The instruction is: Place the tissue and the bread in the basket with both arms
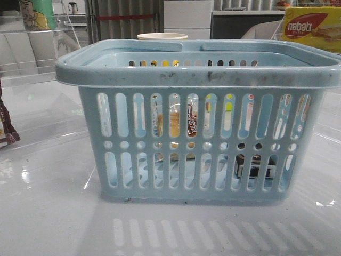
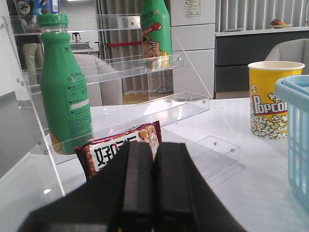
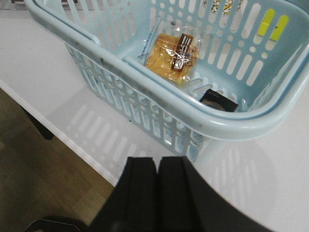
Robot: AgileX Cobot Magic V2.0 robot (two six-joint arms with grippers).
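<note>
- Nearest the front camera, the large light-blue plastic basket (image 1: 200,133) with slotted and round-holed sides is seen standing upright on the white glossy table (image 1: 48,213); dark scuffs are noted along its thick rim, and both handles are folded down.
- To the far left, a dark brown snack packet (image 2: 120,147) is recorded at the foot of a clear acrylic shelf rack (image 2: 159,104), with a green plastic bottle (image 2: 63,92) upright just beside it and a second green bottle (image 2: 155,31) on a higher shelf.
- At the left wrist, the black left gripper (image 2: 153,183) is observed with its fingers pressed together and nothing held between them; it is well apart from the basket, whose edge is seen only at the side of that view.
- Inside the basket, the clear plastic packet of tan-yellow bread (image 3: 174,54) with a dark brown label band is found leaning against the slotted wall, its lower edge on the floor.
- Further right on the basket floor, the small flat black-and-white tissue pack (image 1: 254,166) is seen lying flat near a corner, apart from the bread.
- Behind the basket, a yellow popcorn cup (image 2: 267,99) is noted on the table.
- At the upper right, a yellow-and-red "nabati" box (image 1: 311,28) is recorded on a shelf.
- At the right wrist, the black right gripper (image 3: 158,193) is observed with its fingers closed together and empty, outside the basket and above the table edge.
</note>
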